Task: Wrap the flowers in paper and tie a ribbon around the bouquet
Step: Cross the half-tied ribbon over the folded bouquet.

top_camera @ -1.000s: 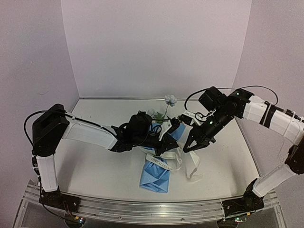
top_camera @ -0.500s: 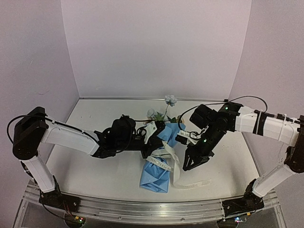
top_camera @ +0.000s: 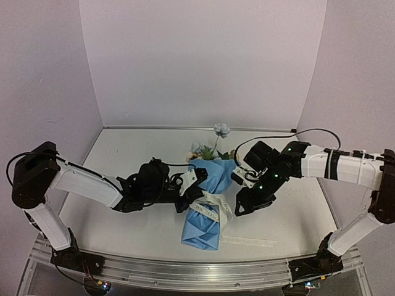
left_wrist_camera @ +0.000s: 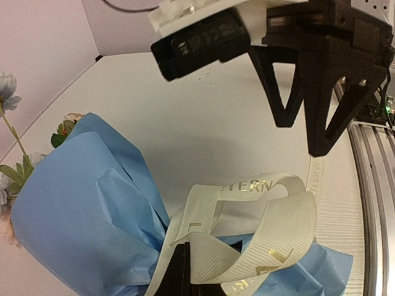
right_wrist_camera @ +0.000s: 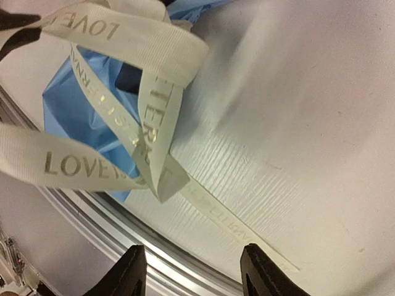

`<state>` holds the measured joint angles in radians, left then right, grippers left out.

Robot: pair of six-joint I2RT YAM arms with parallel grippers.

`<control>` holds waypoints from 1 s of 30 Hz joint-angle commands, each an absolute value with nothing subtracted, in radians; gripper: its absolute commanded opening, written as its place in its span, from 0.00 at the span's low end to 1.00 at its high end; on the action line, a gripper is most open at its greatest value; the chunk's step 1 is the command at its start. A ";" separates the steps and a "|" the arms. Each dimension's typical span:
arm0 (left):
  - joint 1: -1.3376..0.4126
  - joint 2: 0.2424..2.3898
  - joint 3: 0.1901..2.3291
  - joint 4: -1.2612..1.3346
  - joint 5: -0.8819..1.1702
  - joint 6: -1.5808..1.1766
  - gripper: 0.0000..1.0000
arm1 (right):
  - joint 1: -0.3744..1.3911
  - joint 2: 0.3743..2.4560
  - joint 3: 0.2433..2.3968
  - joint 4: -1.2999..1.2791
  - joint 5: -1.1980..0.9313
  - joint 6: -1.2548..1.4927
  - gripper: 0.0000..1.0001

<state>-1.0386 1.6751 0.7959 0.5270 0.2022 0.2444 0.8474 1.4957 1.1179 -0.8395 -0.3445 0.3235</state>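
The bouquet (top_camera: 202, 217) lies mid-table, a blue paper (left_wrist_camera: 74, 209) cone with its wide end at the back. The flowers (top_camera: 220, 129) stick out there, pale blue and cream with green leaves. The cream ribbon (top_camera: 214, 208) with lettering loops loosely over the cone's middle, and one tail (top_camera: 252, 241) lies flat on the table. My left gripper (top_camera: 187, 198) rests against the cone's left side, shut on a fold of the ribbon (left_wrist_camera: 247, 228). Just right of the cone my right gripper (top_camera: 244, 208) hangs open with nothing between its fingers (right_wrist_camera: 131, 272). The ribbon tail (right_wrist_camera: 234, 229) lies below it.
The white table (top_camera: 123, 222) is walled by pale panels at the back and sides. A metal rail (top_camera: 185, 269) runs along its near edge, well in front of my right gripper. In the left wrist view, my right gripper (left_wrist_camera: 308, 114) hangs just beyond the ribbon loop.
My right gripper has opened and let go of the ribbon, whose tail dropped onto the table. That arm came down and left towards the cone. My left arm drew back left, still holding ribbon.
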 commanded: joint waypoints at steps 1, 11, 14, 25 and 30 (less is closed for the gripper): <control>-1.035 1.620 0.783 0.581 0.165 0.270 0.00 | 0.848 1.555 1.149 -0.709 -0.317 0.379 0.53; -1.035 1.609 0.768 0.578 0.154 0.267 0.00 | 0.863 1.589 1.135 -0.659 -0.322 0.428 0.44; -1.036 1.608 0.766 0.579 0.148 0.262 0.00 | 0.871 1.601 1.124 -0.654 -0.328 0.439 0.36; -1.035 1.580 0.720 0.570 0.110 0.247 0.00 | 0.872 1.593 1.235 -0.801 -0.318 0.399 0.00; -1.037 1.551 0.686 0.551 0.104 0.232 0.00 | 0.855 1.649 1.400 -0.911 -0.346 0.357 0.00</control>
<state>-1.0386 1.6172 0.7078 0.5403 0.1213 0.2546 0.8649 1.6113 1.2579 -0.8189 -0.3345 0.4039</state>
